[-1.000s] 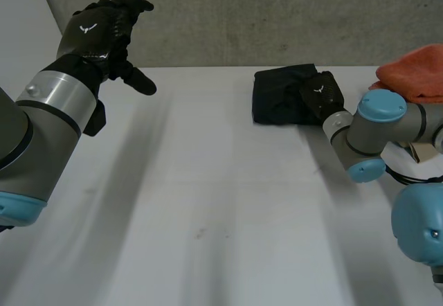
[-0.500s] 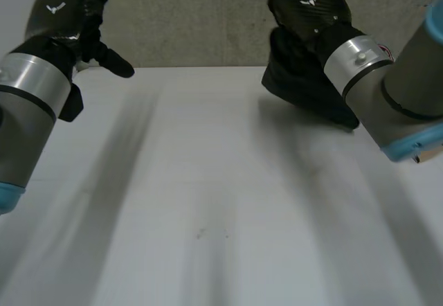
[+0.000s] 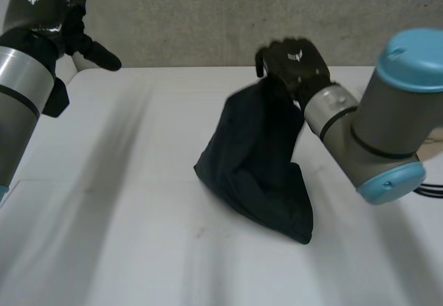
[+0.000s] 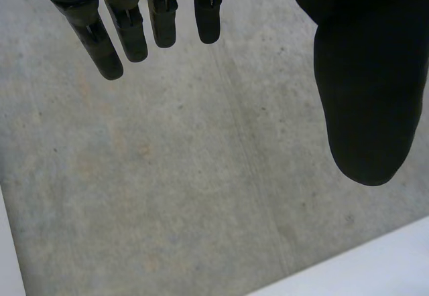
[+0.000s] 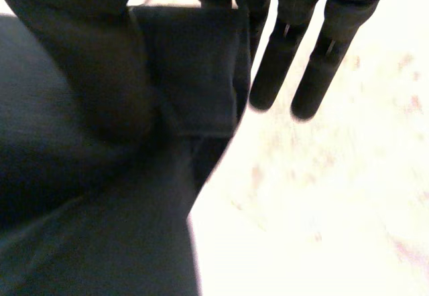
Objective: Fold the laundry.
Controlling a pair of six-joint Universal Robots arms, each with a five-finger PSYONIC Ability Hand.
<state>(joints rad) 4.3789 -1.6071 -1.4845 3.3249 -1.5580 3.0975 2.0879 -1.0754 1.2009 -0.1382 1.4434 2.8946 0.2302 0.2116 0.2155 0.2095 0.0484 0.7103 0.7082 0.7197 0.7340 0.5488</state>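
This is looking like a robotics lab or test bay, not a home. A bare grey concrete wall [image 3: 208, 15] is standing behind a plain white table [image 3: 124, 237]. A left arm [image 3: 24, 91] and a right arm [image 3: 374, 133], machine parts with grey joints and light-blue caps, are reaching over it, the black right hand [image 3: 294, 60] pinching a dark cloth [image 3: 256, 160].

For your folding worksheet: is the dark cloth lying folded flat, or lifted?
Lifted: the right hand pinches the dark cloth at its upper edge; it hangs loosely, lower end bunched on the table.
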